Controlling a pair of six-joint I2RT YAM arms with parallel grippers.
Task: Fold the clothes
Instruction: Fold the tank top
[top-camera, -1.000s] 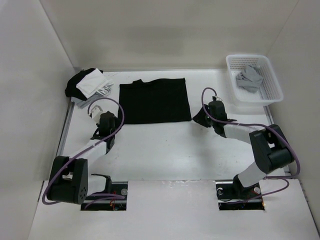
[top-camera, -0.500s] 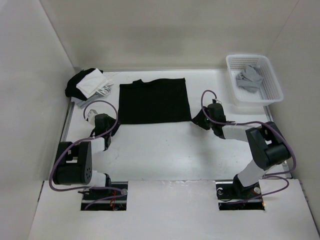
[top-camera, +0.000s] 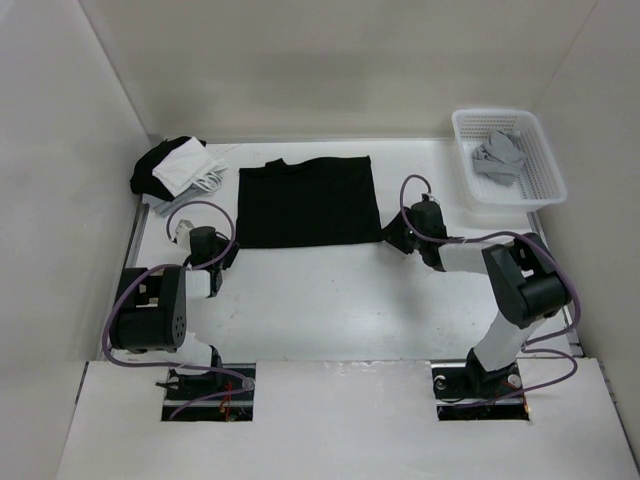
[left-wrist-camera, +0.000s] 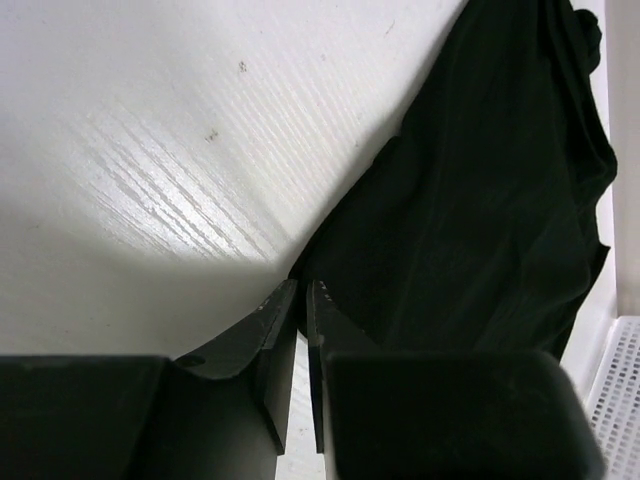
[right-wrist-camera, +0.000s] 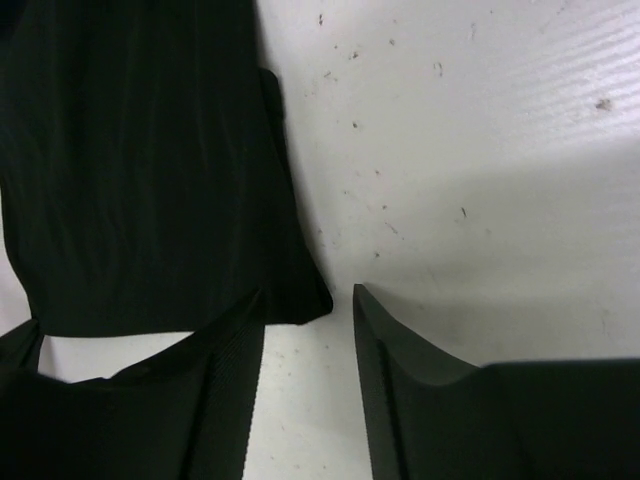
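Observation:
The clothes (top-camera: 308, 202), a plain black T-shirt, lie flat as a folded rectangle at the back middle of the white table. My left gripper (top-camera: 228, 252) sits at the shirt's near-left corner. In the left wrist view its jaws (left-wrist-camera: 302, 288) are closed to a thin slit, with the corner of the black fabric (left-wrist-camera: 480, 200) pinched at the tips. At the near-right corner my right gripper (top-camera: 388, 236) stands open. In the right wrist view that corner of the shirt (right-wrist-camera: 140, 150) lies between its spread fingers (right-wrist-camera: 308, 292), low on the table.
A white plastic basket (top-camera: 508, 203) holding a small grey garment (top-camera: 498, 157) stands at the back right. A black-and-white bundle of cloth (top-camera: 175, 168) lies in the back left corner. White walls close in the left, back and right sides.
The left arm folded back and low while its gripper stayed by the shirt's near-left corner, then closed there. The right gripper slid left onto the near-right corner, still open.

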